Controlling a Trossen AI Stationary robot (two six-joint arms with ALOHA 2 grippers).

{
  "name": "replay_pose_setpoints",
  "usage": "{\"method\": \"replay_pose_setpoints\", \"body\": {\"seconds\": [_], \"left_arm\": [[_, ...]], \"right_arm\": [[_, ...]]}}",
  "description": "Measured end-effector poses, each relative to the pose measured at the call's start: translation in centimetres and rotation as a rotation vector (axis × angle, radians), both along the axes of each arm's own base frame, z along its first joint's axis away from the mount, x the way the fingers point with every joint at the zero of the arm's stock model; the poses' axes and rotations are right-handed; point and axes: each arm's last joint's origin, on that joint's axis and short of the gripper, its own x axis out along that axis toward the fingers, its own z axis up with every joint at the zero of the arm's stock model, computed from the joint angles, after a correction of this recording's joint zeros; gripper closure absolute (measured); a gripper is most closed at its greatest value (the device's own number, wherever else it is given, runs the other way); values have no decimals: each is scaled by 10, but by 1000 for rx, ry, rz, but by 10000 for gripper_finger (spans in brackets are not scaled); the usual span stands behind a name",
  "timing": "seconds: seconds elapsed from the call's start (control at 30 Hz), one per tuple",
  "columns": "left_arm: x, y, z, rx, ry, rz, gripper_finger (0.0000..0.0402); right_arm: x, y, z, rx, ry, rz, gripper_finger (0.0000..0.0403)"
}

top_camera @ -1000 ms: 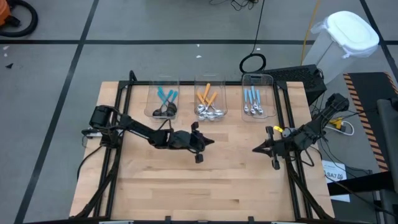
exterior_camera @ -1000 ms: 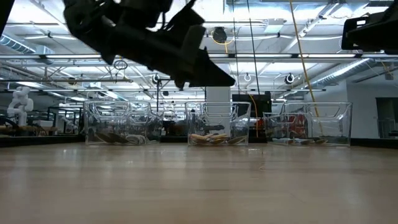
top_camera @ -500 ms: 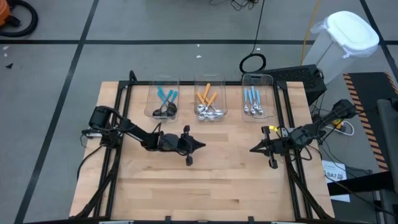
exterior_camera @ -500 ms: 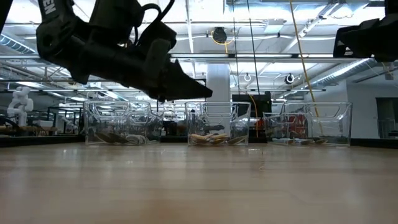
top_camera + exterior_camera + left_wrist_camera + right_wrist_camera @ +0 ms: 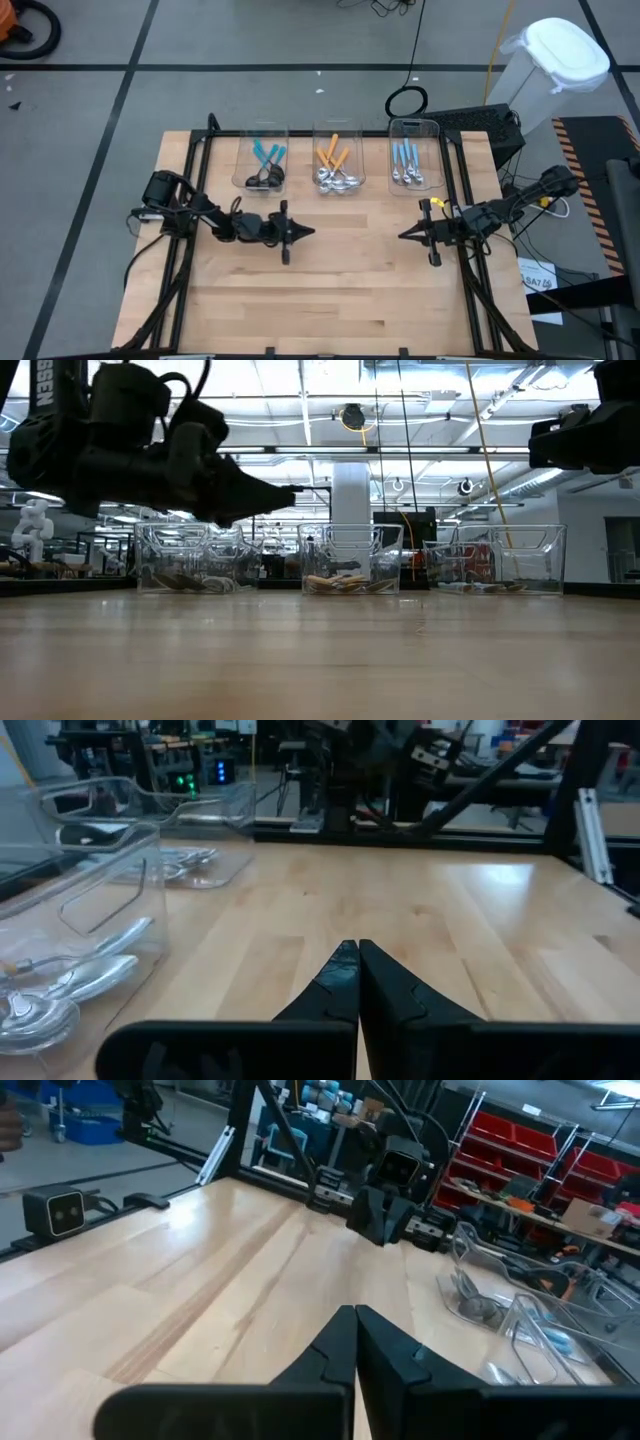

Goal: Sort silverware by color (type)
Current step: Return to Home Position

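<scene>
The silverware lies sorted in three clear bins along the table's far edge. Teal-handled spoons [image 5: 265, 165] are in the left bin, orange-handled ones [image 5: 334, 168] in the middle bin, and light-blue-handled ones [image 5: 405, 165] in the right bin. My left gripper [image 5: 312, 232] hovers shut over the table's left half, level and pointing toward the right edge, with nothing in it [image 5: 357, 958]. My right gripper [image 5: 401, 237] hovers shut near the right edge, pointing toward the left one, also with nothing in it [image 5: 354, 1320]. The two tips face each other across bare wood.
The three clear bins [image 5: 350, 560] stand side by side at the far edge. A black metal frame [image 5: 190, 170] runs along the table's left and right sides. A small camera box [image 5: 65, 1210] sits at the near edge. Bare wood [image 5: 340, 290] fills the table's middle and near part.
My left gripper has drawn back toward the table's left edge, sunk a little, and tipped from slanting downward to level, staying shut. My right gripper has sunk slightly and stays shut. The spoons have not moved.
</scene>
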Motion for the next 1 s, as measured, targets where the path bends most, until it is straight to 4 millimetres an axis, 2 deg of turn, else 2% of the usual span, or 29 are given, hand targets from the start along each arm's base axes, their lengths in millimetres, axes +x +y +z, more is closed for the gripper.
{"method": "replay_pose_setpoints", "body": {"seconds": [0.27,0.4,0.73,0.93,1.0], "left_arm": [[-25,2,-10,19,21,-16,401],[-40,4,-10,20,-22,-20,401],[-66,6,-19,19,46,-36,401],[-98,8,-11,3,36,-2,401],[-101,7,-8,23,28,-2,401]], "right_arm": [[0,-1,-1,-3,6,-5,401],[0,-1,-1,-4,6,-5,401],[0,-2,-3,9,34,-20,401],[0,-4,-11,54,115,-46,401],[0,-4,-11,77,125,-49,401]]}}
